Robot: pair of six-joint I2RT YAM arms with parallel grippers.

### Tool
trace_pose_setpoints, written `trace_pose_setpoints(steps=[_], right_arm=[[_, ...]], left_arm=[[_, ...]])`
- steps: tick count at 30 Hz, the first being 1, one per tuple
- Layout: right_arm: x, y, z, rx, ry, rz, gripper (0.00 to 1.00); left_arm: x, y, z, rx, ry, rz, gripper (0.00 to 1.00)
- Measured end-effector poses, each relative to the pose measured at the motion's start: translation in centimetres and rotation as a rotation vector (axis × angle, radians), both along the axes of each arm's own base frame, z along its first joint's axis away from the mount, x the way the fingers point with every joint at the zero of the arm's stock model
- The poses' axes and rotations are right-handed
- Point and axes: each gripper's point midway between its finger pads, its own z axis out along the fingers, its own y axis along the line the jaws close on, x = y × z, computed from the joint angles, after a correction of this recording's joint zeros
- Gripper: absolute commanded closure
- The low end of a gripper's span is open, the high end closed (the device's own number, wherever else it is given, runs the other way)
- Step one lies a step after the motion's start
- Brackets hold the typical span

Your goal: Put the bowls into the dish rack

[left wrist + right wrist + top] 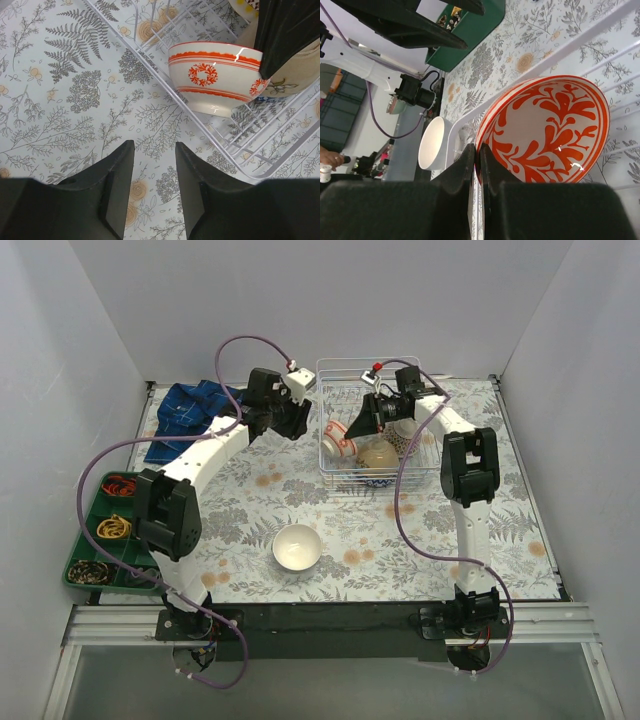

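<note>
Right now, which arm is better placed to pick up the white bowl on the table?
Likely left. The left end effector is open and empty beside the dish rack, and the white bowl lies nearer its base. The right end effector is shut on the rim of the red-patterned bowl inside the rack.

L hand [152, 150] ajar; R hand [476, 150] clamped.

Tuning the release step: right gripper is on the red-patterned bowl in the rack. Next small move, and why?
Probably open the right gripper: it pinches the rim of the red-patterned bowl, whose foot seems to rest on the dish rack wires. The left gripper is open and empty; a white bowl waits on the table.
</note>
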Motion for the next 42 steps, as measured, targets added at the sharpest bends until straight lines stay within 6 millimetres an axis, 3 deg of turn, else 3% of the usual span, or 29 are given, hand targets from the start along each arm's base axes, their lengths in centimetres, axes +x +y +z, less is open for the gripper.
trace_pose_setpoints(steps=[6, 11, 18, 26, 31, 42], right_arm=[[0.3, -0.6, -2.2, 0.015, 0.142, -0.010, 0.99], [1.1, -1.0, -2.0, 0.036, 0.180, -0.014, 0.88], [3.2, -1.2, -1.6, 0.036, 0.147, -0.112, 0.80], [6.3, -1.1, -3.0, -0.065, 0.049, -0.261, 0.72], [6.1, -1.7, -3.6, -0.138, 0.016, -0.283, 0.73], [5.5, -3.8, -5.5, -0.331, -0.049, -0.345, 0.49]], left_arm=[[-0.1, -0.2, -0.8, 0.000, 0.035, -0.003, 0.62], [0.3, -0.6, -0.8, -0.010, 0.040, -0.007, 0.61], [0.6, -1.1, -2.2, -0.012, 0.073, -0.018, 0.61], [0.2, -1.9, -2.2, -0.032, 0.086, -0.036, 0.60], [0.1, -2.1, -2.1, -0.035, 0.087, -0.043, 0.59], [1.0, -3.1, -2.9, -0.049, 0.089, -0.043, 0.59]])
